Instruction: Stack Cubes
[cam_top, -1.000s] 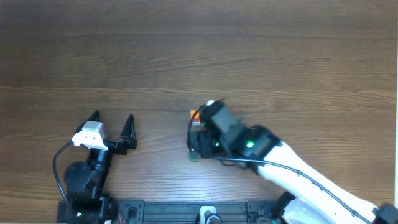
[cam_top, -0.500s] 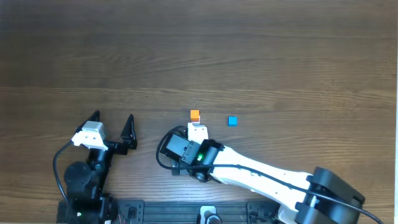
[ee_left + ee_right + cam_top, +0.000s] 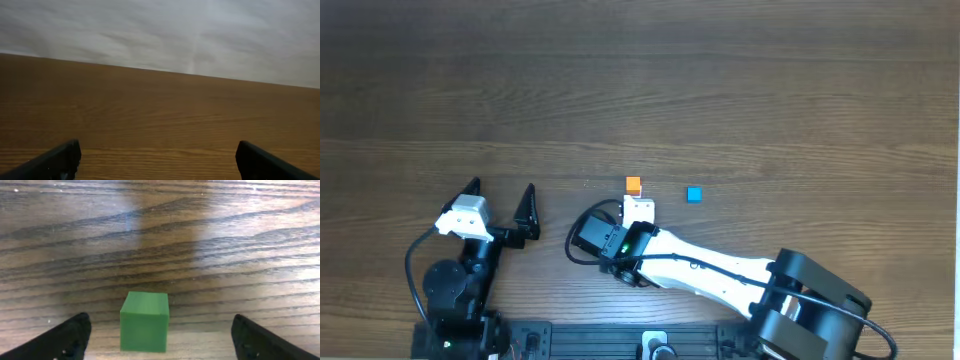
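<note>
Right wrist view is showing the right gripper (image 3: 159,333) spread wide astride an off-centre green cube (image 3: 144,321), likely risking a skewed grasp.

surf: wood tbl (image 3: 640,80) | on it: orange cube (image 3: 633,185), blue cube (image 3: 693,194), green cube (image 3: 144,321)

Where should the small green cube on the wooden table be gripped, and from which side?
Grip the small green cube across its two flat upright side faces, near mid-height. It sits flat on the wooden table, roughly between the open fingers of the right gripper, so advancing straight from that side and closing should probably seat both faces squarely.
</note>
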